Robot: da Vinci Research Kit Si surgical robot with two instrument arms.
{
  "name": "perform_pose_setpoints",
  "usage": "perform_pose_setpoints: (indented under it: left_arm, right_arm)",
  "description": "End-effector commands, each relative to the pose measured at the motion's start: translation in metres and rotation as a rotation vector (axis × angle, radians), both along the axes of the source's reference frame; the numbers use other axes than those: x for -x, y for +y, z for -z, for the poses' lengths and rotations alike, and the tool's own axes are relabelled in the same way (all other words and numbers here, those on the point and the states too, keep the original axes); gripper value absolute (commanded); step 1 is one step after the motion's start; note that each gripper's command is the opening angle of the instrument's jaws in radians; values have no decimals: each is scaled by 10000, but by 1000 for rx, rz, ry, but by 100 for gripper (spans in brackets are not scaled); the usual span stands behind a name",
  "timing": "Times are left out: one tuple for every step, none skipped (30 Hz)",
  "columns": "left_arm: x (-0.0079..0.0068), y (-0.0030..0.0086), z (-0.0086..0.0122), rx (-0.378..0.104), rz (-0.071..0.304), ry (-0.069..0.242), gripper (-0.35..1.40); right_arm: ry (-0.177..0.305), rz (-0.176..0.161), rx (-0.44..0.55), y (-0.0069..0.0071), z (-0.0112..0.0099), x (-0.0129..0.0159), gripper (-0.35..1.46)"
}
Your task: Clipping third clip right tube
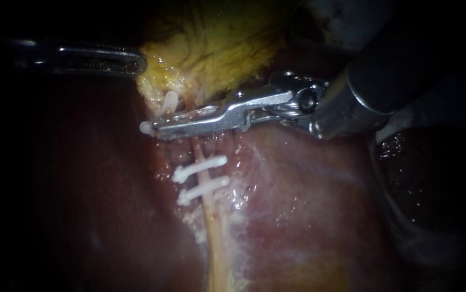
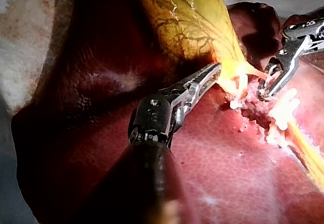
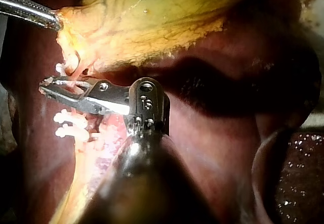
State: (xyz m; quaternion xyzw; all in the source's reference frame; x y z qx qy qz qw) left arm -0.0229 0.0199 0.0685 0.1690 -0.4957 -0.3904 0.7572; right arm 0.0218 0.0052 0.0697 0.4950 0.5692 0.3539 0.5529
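Endoscope view: two clips (image 1: 199, 167) sit on the tube (image 1: 212, 219), and just above them the right tool (image 1: 160, 125) pinches a third clip (image 1: 146, 128) across it, not yet let go. Left wrist view: the left tool (image 2: 215, 71) grips the gallbladder (image 2: 187, 21). Right wrist view: jaws close around that clip.

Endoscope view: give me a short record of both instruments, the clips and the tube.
left instrument: shut on the gallbladder edge
right instrument: shut on the held clip, lying across the tube
held clip: white
set clips: two across the tube, one nearer the gallbladder, one farther
order along tube: gallbladder, held clip, set clips
liver: under the tube
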Motion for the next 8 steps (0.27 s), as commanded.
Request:
perform_pose_setpoints:
  left_arm:
    - [0,0,0,0,0,0,-35]
    - [0,0,0,0,0,0,-35]
    - [0,0,0,0,0,0,-35]
    - [0,0,0,0,0,0,-35]
    - [0,0,0,0,0,0,-35]
    - [0,0,0,0,0,0,-35]
    - [0,0,0,0,0,0,-35]
    - [0,0,0,0,0,0,-35]
  right_arm:
    - [2,1,1,-1,0,-1,-35]
    - [2,1,1,-1,0,-1,-35]
    - [2,1,1,-1,0,0,-35]
    - [2,2,1,-1,0,0,-35]
    - [2,2,1,-1,-1,0,-35]
    - [2,2,1,-1,-1,0,-35]
    - [2,2,1,-1,-1,0,-35]
    - [2,2,1,-1,-1,0,-35]
